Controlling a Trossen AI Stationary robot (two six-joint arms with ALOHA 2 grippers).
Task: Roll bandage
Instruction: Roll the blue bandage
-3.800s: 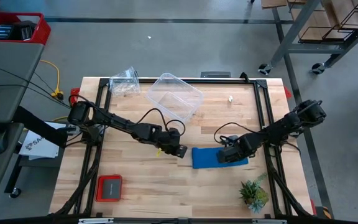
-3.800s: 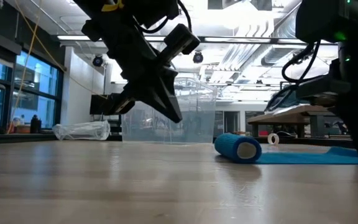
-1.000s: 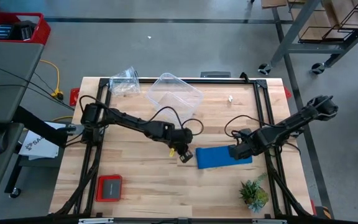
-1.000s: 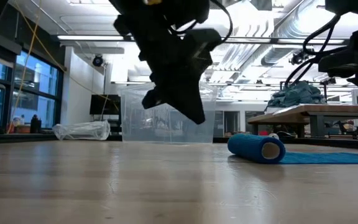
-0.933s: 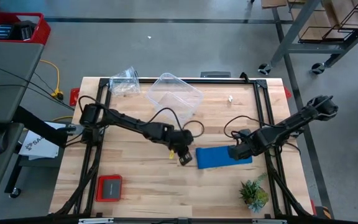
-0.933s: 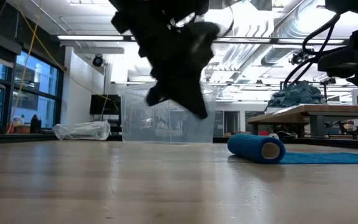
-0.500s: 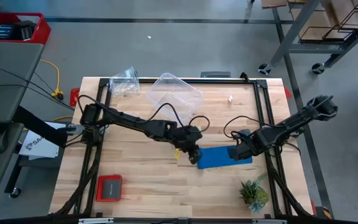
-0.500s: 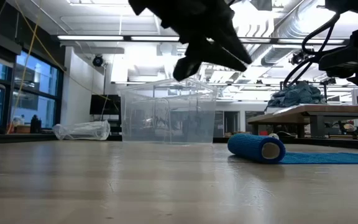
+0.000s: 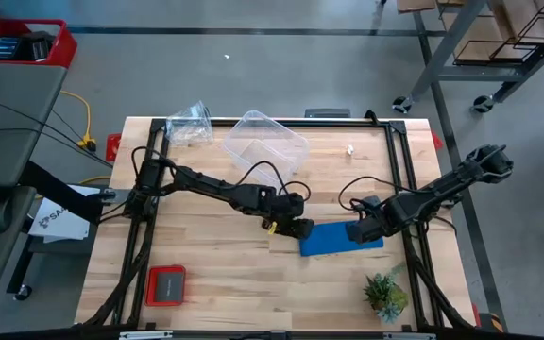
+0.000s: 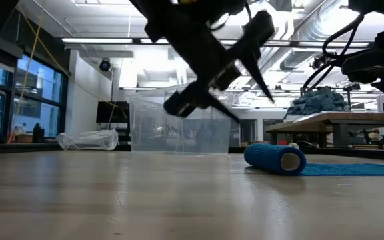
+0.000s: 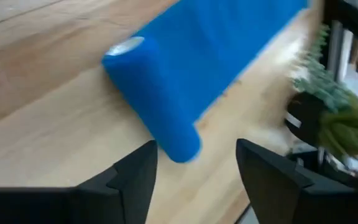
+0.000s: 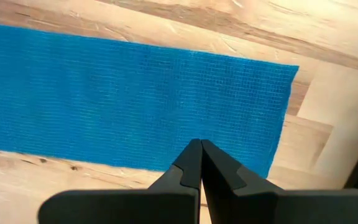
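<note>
The bandage is a bright blue strip lying flat on the wooden table (image 9: pixel 206 274), with its left end wound into a small roll (image 9: pixel 306 247) (image 10: pixel 275 159) (image 11: pixel 154 99). The flat stretch (image 9: pixel 338 237) (image 12: pixel 123 106) runs from the roll toward the table's right. My left gripper (image 9: pixel 300 230) (image 11: pixel 197 174) hovers open just left of and above the roll, touching nothing. My right gripper (image 9: pixel 358 231) (image 12: pixel 201 152) is shut, its tips just above the flat stretch near its right end. My right gripper holds its shut fingertips (image 12: pixel 201 148) just above the flat strip (image 12: pixel 191 127), a little in from its free right end (image 12: pixel 284 112). The fingers come from above, pointing almost straight down. The strip lies flat on the table under them.
A clear plastic tub (image 9: pixel 264 146) and a crumpled clear bag (image 9: pixel 189 123) sit at the far side. A flat red device (image 9: pixel 166 285) lies near the front left, a small potted plant (image 9: pixel 383 295) at the front right. A small white object (image 9: pixel 349 149) lies behind the bandage.
My left gripper has moved toward the table's right, up to the rolled end, has turned about and has opened. The bandage has shifted a little toward the table's right, and my right gripper has risen.
</note>
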